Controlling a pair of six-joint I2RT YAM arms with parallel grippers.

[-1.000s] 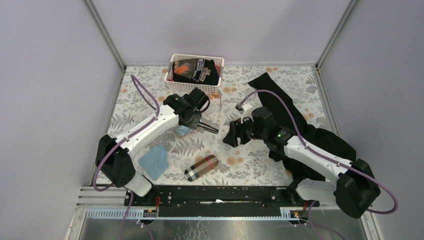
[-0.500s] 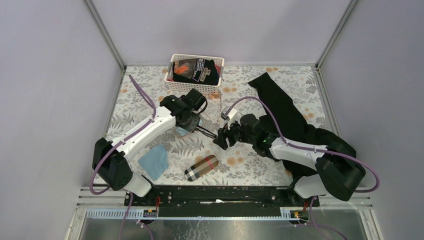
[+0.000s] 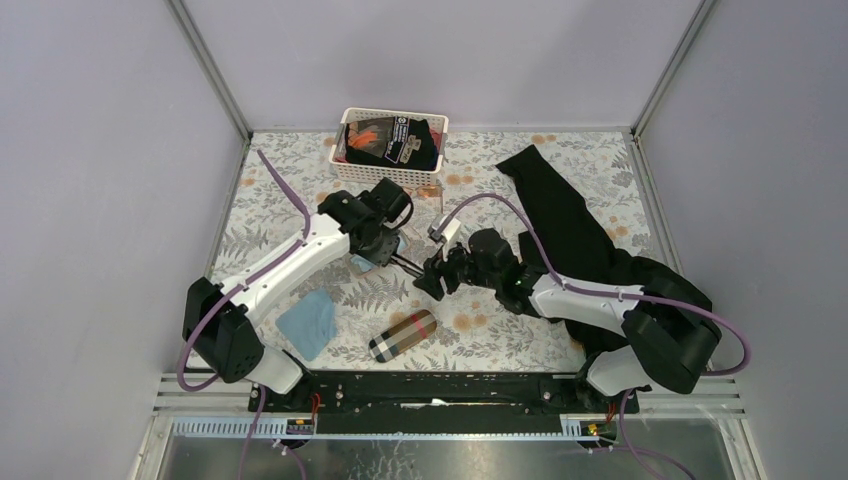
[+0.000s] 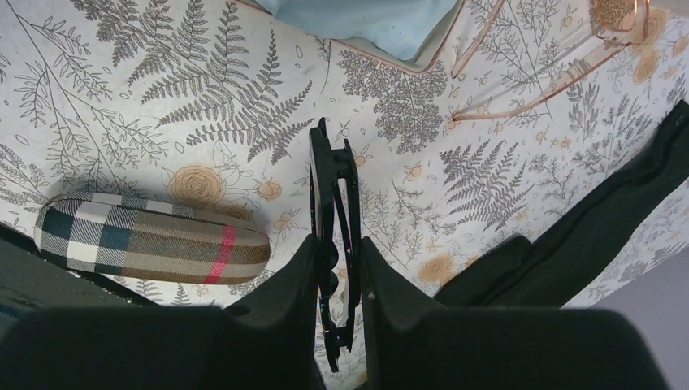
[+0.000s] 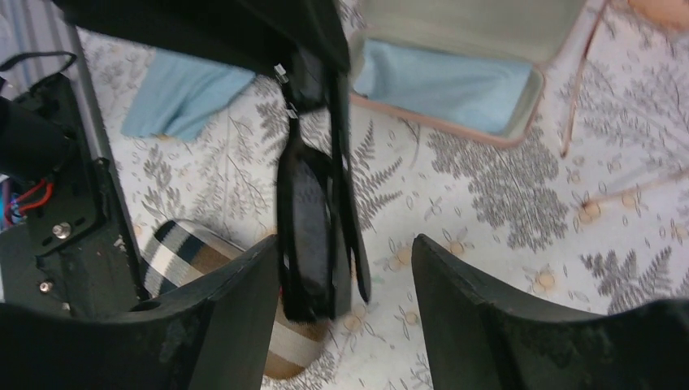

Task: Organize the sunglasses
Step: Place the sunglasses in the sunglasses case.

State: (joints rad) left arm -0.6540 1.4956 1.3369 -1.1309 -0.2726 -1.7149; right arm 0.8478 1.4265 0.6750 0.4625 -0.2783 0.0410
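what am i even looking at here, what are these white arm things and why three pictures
Two white robot arms are bolted at the near edge of a floral table. One picture looks down from above; the other two come from a camera on each wrist. The left end effector is clamped on the black sunglasses. The right end effector is open, with a finger on either side of that same pair. On the table lie a plaid case, a light-blue cloth, pink-tinted glasses, an open case, a white basket and black fabric.

Glossy black plastic sunglasses (image 5: 305,203), matt woven plaid case (image 4: 150,238), soft blue cloth (image 5: 183,97).
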